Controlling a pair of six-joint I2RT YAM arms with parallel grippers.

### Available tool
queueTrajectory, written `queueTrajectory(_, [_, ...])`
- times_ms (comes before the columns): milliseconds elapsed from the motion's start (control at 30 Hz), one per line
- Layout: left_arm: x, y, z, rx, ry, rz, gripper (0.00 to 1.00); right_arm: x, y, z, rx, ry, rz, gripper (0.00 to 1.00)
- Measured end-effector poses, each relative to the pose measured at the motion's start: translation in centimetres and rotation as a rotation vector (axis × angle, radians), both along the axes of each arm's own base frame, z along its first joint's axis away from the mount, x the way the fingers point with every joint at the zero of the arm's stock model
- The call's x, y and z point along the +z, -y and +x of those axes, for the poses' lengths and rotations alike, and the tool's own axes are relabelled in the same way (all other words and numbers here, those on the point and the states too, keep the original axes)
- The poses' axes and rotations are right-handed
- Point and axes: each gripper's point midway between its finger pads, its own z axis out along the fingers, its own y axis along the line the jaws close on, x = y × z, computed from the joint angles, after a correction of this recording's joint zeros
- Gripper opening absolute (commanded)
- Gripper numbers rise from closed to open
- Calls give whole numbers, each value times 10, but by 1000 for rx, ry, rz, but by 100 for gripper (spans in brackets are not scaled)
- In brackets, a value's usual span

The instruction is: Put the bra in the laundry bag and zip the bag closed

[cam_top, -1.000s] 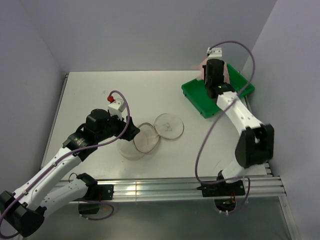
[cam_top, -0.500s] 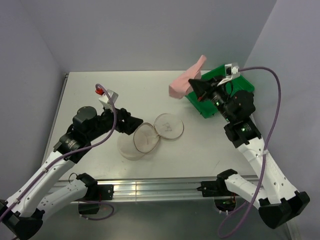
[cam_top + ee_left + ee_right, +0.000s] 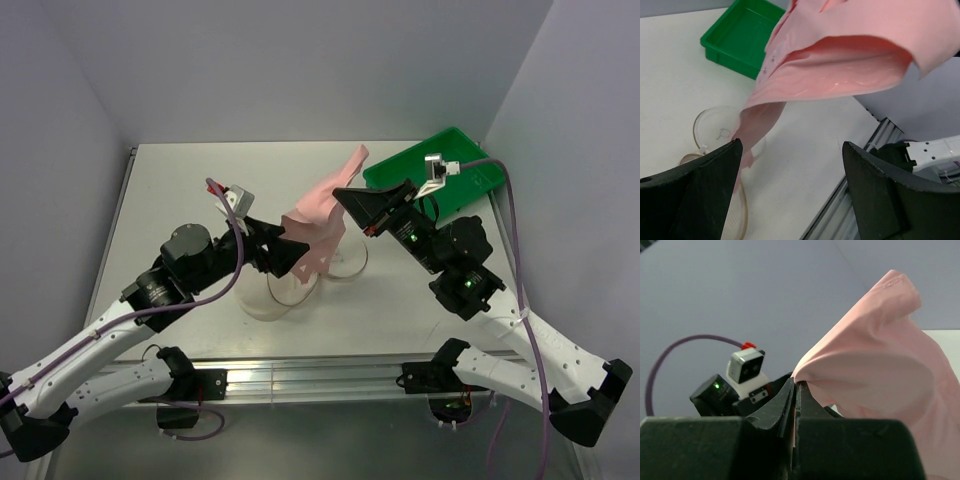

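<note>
Pale walls [image 3: 300,70] close in your white bench [image 3: 180,190]. Your right claw [image 3: 795,385] is pinched tight on an edge of the pink bra [image 3: 322,215], which hangs over the round mesh laundry bag [image 3: 262,298] spread in two halves on the bench. Your left claw [image 3: 790,145] gapes wide, gripping nothing, beside the hanging cloth. The left wrist view shows a dark mark on the bag, too small to read; overhead, the bra covers part of it. The green tray [image 3: 740,40] sits far right.
</note>
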Motion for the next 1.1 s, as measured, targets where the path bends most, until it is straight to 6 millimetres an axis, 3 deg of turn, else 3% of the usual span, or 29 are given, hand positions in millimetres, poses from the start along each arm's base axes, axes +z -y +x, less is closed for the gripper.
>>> queueTrajectory(300, [-9,-10,25,150,47,59,91,11,-5,-11,33,6,50,0])
queueTrajectory(500, [-2,-15,22,163,82,64,98,20,2,-19,39,27,67,0])
queueTrajectory(733, [-12,11,19,62,73,69,91,31,1,-28,82,41,102,0])
queueTrajectory(833, [-19,21,21,38,61,80,82,33,0,-30,92,43,112,0])
queueTrajectory(933, [-17,25,22,27,67,65,61,35,-1,-32,104,46,120,0])
queueTrajectory(967, [-13,26,22,28,76,52,50,36,-1,-33,107,47,124,0])
queueTrajectory(1000, [-10,26,23,29,80,39,45,36,0,-33,108,47,127,0])
queueTrajectory(1033, [-6,27,24,30,90,27,29,36,0,-33,109,47,130,0])
queueTrajectory(1100, [-1,29,24,31,100,4,16,34,0,-35,113,43,135,0])
